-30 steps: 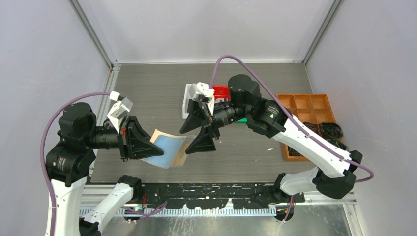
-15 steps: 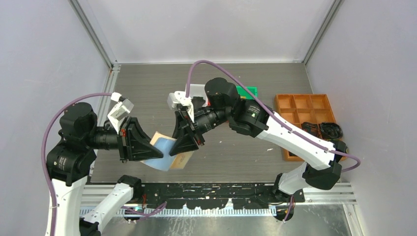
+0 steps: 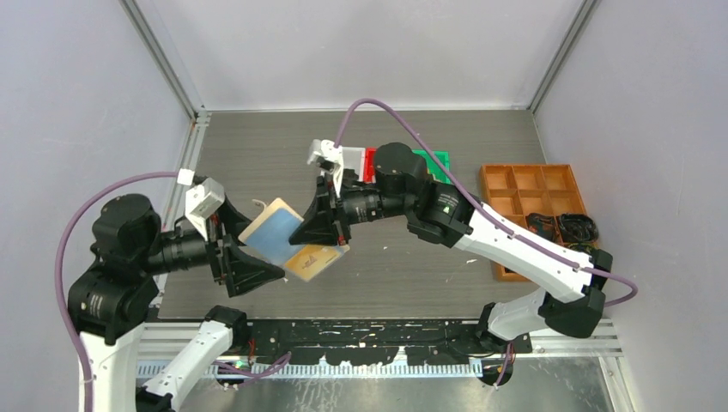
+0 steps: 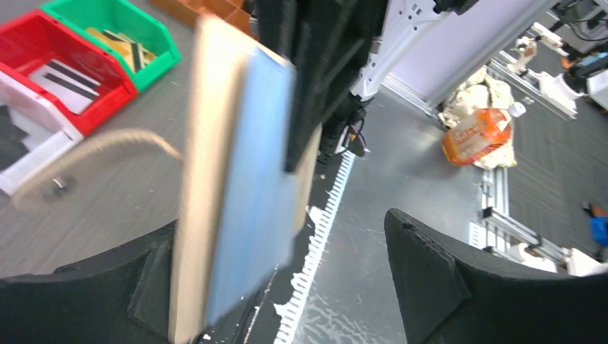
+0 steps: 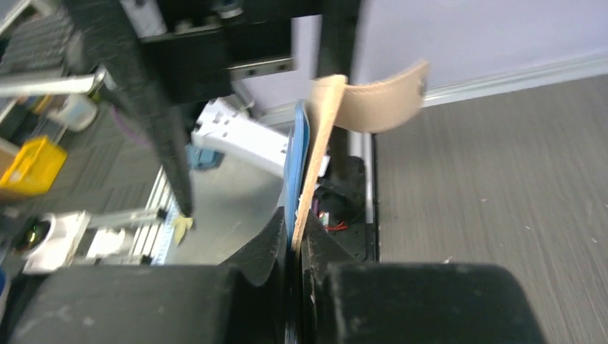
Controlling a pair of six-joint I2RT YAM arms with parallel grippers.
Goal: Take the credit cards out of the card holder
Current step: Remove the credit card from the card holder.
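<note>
**Card holder pinched in mid-air by the right gripper, left jaws wide around it**

Nearest the arm bases, the left gripper stands wide open and grips nothing. The card holder hangs between its two fingers, above the table. It sits close to one finger, but whether it touches that finger cannot be told.

The holder is tan, with a blue face turned towards the overhead camera. A gold-tan panel juts from its lower edge; it may be a card or the holder's own flap. The right gripper reaches in from the far side. Its fingers are closed tight on the holder's edge, and the snap tab curls free at the other end.

Further back stand a white bin, a red bin and a green bin. Some credit cards, pale with dark stripes, already lie in the red bin, and gold ones lie in the green. An orange tray sits far right.

The step in hand looks like the right arm passing the holder back to the left. To do it well:
- The right pinch should be firm and the holder steady.
- The left fingers should close on the holder itself, to take it over.
- The right fingers should let go as the left ones close, so the holder passes across rather than twisting loose.
</note>
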